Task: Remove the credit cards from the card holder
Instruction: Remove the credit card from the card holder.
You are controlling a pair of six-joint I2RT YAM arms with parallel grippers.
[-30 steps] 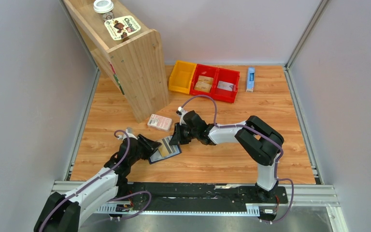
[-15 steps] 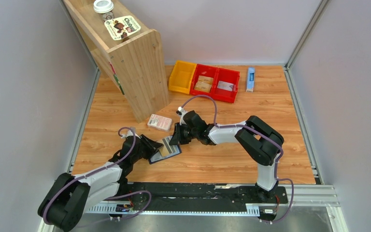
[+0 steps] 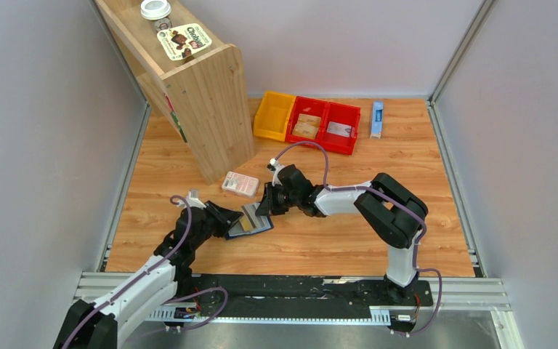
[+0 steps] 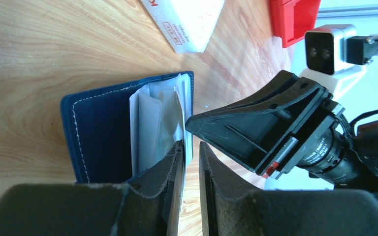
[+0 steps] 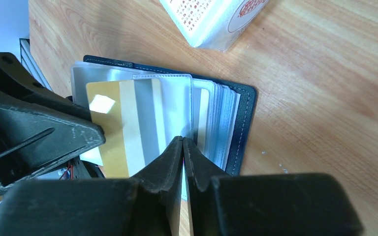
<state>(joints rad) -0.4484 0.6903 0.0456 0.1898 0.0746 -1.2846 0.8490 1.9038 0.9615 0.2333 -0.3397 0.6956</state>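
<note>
The navy card holder (image 3: 260, 227) lies open on the table, its clear sleeves fanned out (image 5: 243, 123) (image 4: 98, 132). A tan-yellow credit card (image 5: 110, 137) with a grey stripe sticks partly out of the top sleeve toward the left; it also shows in the top view (image 3: 245, 222). My right gripper (image 3: 265, 206) (image 5: 182, 140) is shut on the edge of that clear sleeve. My left gripper (image 3: 227, 220) (image 4: 189, 147) has its jaws a narrow gap apart at the wallet's left side. One of its fingers (image 5: 78, 132) overlaps the card's left end.
A pink-and-white packet (image 3: 240, 184) lies just behind the wallet. A yellow bin (image 3: 272, 115) and red bins (image 3: 354, 129) holding flat cards stand at the back, with a blue-and-white box (image 3: 377, 118) to their right. A wooden shelf (image 3: 203, 94) stands at the back left.
The left arm's elbow swung out and toward the front, and its gripper rose slightly. The right gripper has stayed on the sleeve.
</note>
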